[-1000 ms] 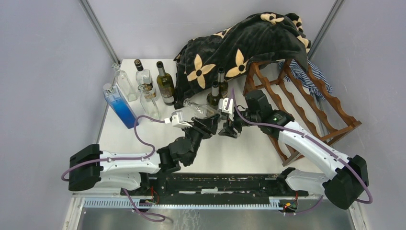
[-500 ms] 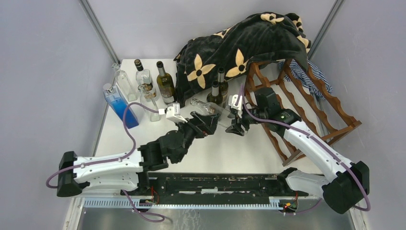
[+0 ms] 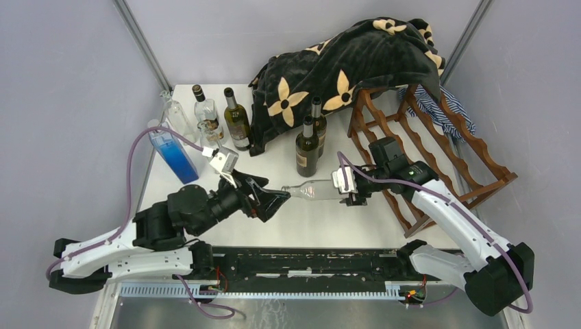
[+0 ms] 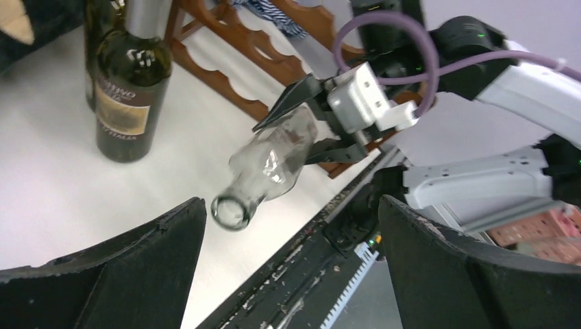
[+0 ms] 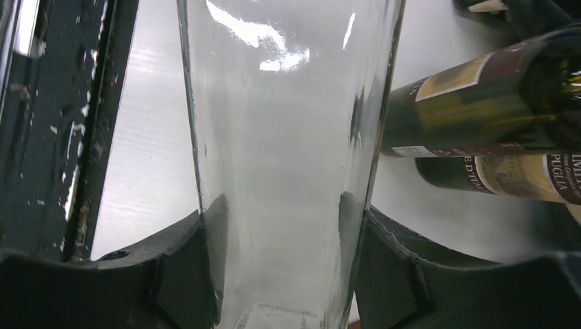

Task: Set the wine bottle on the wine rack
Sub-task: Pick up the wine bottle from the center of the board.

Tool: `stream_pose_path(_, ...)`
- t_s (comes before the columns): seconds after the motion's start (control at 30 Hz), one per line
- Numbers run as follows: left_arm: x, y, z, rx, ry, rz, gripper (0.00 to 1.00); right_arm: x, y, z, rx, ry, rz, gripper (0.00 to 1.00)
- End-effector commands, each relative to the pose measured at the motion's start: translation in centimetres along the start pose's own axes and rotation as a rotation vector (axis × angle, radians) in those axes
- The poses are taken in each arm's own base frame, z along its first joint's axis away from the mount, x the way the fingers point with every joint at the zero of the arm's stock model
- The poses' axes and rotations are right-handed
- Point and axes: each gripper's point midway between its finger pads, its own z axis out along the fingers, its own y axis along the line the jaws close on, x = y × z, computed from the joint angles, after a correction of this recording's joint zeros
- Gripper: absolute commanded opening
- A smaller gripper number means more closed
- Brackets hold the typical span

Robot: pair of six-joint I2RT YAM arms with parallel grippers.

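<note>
Right hand (image 3: 348, 189) clamped on the base of the wine bottle (image 3: 312, 190), held level above the counter (image 3: 322, 226) front middle, near the wine rack (image 3: 438, 147); left hand (image 3: 276, 204) wide apart by its mouth

I'm watching the wine bottle (image 3: 312, 190): clear glass, uncorked, looking empty. It is lying nearly level above the tabletop, just beside the wine rack (image 4: 264, 55), base end toward the rack and open mouth pointing away from it. The right gripper (image 3: 349, 188) is clamping its body near the base. The rack is dark reddish-brown wood with wavy scalloped rails in tiers, and it is leaning back. The bottle isn't resting on any rail.
</note>
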Motion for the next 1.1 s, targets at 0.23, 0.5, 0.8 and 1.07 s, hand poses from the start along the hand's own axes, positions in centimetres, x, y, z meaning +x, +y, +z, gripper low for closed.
stream_pose_path(0.23,3.7,-1.0,1.1,0.096,0.215,0.022,0.97,0.1,0.0,-0.4,-0.048,0.014,-0.272,0.03)
stream_pose_path(0.5,5.0,-0.2,3.7,0.259,0.306,-0.133,0.85,-0.3,0.8,-0.5,-0.075,-0.013,-0.32,0.03)
stream_pose_path(0.8,8.7,-1.0,5.7,0.361,0.409,-0.253,0.83,-0.7,0.3,-0.3,-0.087,0.004,-0.35,0.03)
stream_pose_path(1.07,11.0,0.1,7.2,0.304,0.479,-0.3,0.87,-1.3,-0.1,0.1,-0.091,0.024,-0.358,0.02)
